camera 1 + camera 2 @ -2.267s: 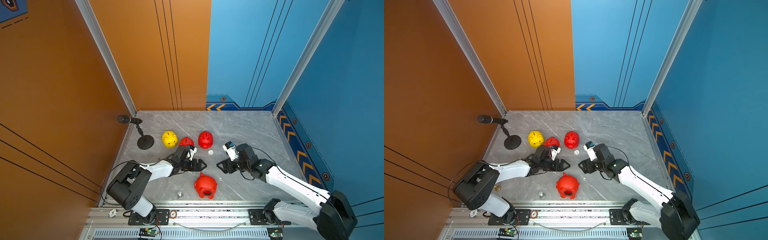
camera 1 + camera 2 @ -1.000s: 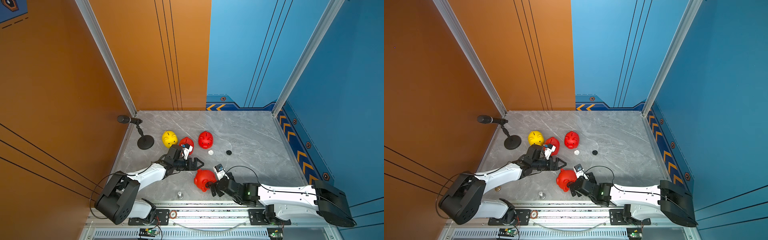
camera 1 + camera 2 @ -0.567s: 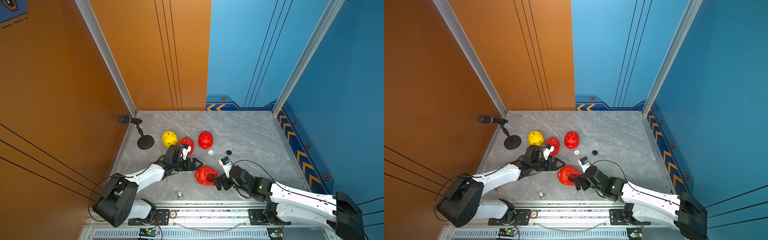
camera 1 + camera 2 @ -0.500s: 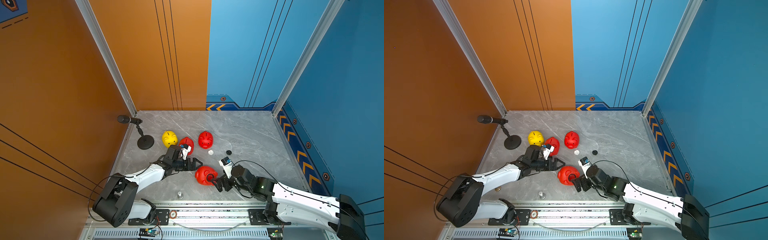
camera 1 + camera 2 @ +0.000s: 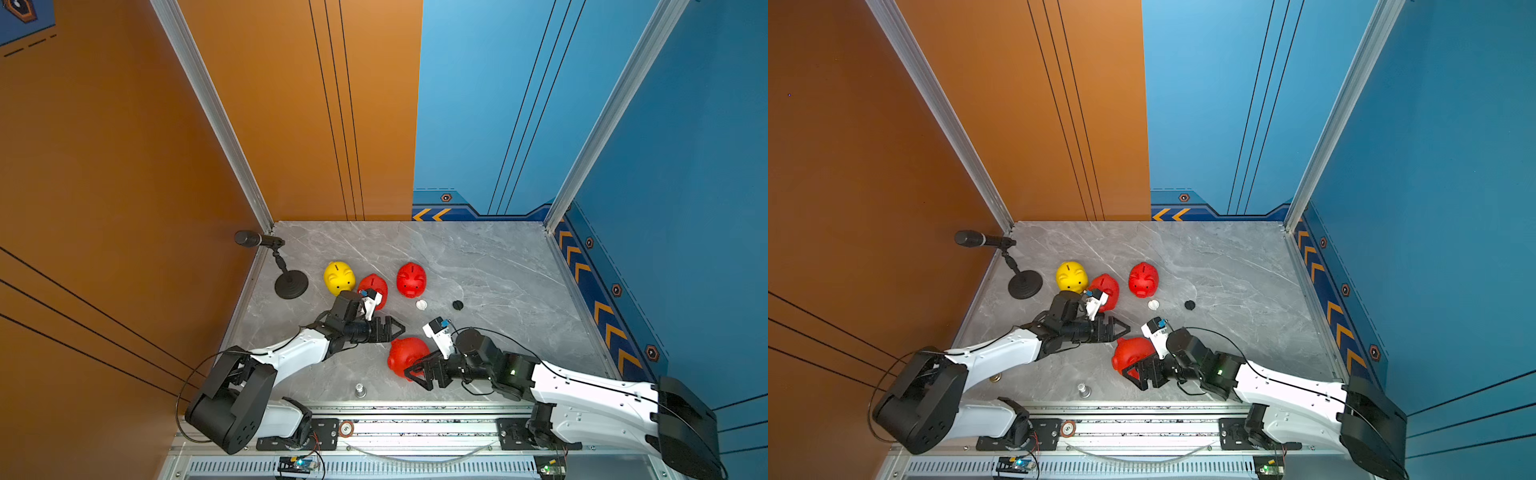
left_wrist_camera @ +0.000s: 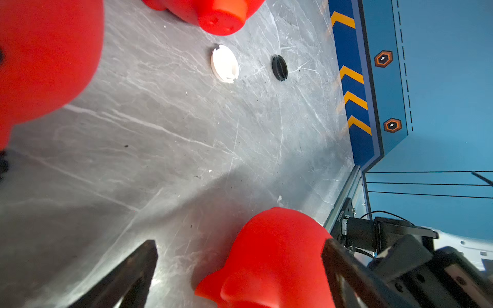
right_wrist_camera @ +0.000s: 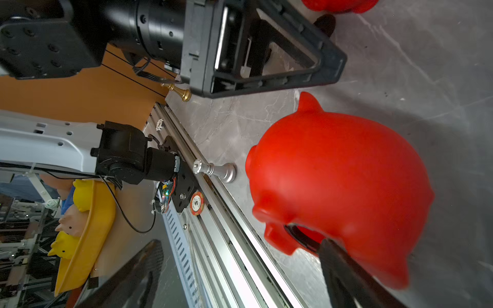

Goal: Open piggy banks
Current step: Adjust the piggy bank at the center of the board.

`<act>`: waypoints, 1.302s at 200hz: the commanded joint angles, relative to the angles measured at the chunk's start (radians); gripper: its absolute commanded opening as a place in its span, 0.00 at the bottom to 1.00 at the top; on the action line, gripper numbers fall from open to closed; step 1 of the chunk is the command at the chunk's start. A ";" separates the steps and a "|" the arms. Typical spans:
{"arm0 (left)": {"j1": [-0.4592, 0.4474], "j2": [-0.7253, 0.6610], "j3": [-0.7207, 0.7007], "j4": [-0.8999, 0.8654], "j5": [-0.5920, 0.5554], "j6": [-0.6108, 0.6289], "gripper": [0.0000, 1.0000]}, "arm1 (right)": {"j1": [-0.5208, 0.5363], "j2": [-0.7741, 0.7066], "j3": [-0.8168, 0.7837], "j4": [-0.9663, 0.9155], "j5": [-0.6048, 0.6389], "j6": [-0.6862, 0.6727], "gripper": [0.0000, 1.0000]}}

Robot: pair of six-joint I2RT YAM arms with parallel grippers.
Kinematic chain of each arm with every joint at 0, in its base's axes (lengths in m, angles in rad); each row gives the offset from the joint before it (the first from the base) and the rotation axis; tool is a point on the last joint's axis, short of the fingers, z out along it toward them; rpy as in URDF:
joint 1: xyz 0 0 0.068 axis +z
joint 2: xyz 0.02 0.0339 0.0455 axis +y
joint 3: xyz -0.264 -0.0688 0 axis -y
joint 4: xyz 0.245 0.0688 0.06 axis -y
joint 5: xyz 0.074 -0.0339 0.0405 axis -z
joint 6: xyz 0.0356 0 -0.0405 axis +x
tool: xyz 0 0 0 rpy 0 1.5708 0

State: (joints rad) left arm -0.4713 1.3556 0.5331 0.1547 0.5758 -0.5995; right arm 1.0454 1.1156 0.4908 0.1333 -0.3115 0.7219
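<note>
Piggy bank (image 5: 401,353) between left tool (image 5: 399,329) and right tool (image 5: 417,379)

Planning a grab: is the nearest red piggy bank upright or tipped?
Tipped: nearest red piggy bank lies sideways, feet and belly toward the right gripper.

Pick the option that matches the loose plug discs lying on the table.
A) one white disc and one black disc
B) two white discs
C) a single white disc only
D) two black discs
A: both top views show a white disc and a black disc lying apart on the grey table.
</note>
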 commanded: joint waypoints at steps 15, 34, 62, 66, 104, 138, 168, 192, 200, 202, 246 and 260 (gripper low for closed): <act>0.004 -0.016 -0.019 0.003 0.003 -0.003 0.98 | 0.029 0.120 0.018 0.141 -0.032 0.054 0.91; 0.005 -0.019 -0.020 0.003 0.000 -0.002 0.98 | 0.032 0.144 0.025 0.148 -0.011 0.049 0.91; 0.015 -0.050 -0.029 -0.023 -0.054 -0.008 0.98 | 0.006 0.146 0.016 0.171 0.011 0.073 0.97; 0.018 -0.058 -0.034 -0.026 -0.066 -0.012 0.98 | 0.001 0.147 0.013 0.175 0.014 0.080 0.98; 0.041 -0.125 -0.059 -0.039 -0.104 -0.029 0.98 | -0.040 0.227 0.014 0.296 -0.080 0.144 1.00; 0.062 -0.166 -0.081 -0.054 -0.122 -0.041 0.98 | -0.040 0.329 0.047 0.367 -0.114 0.180 1.00; 0.091 -0.230 -0.116 -0.073 -0.160 -0.064 0.98 | -0.049 0.351 0.046 0.391 -0.069 0.214 0.99; 0.112 -0.273 -0.128 -0.097 -0.173 -0.073 0.98 | -0.067 0.392 0.049 0.407 -0.074 0.233 0.96; 0.117 -0.282 -0.130 -0.103 -0.168 -0.072 0.98 | -0.071 0.413 0.052 0.420 -0.082 0.236 0.95; 0.118 -0.284 -0.129 -0.105 -0.166 -0.071 0.98 | -0.072 0.417 0.053 0.424 -0.084 0.238 0.94; 0.133 -0.311 -0.134 -0.148 -0.161 -0.069 0.98 | -0.050 0.512 0.118 0.421 -0.104 0.234 0.94; 0.137 -0.316 -0.139 -0.147 -0.159 -0.072 0.98 | -0.032 0.520 0.149 0.347 -0.073 0.208 0.94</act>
State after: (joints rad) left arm -0.3477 1.0576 0.4122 0.0429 0.4282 -0.6643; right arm 0.9863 1.6115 0.5922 0.5690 -0.4042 0.9508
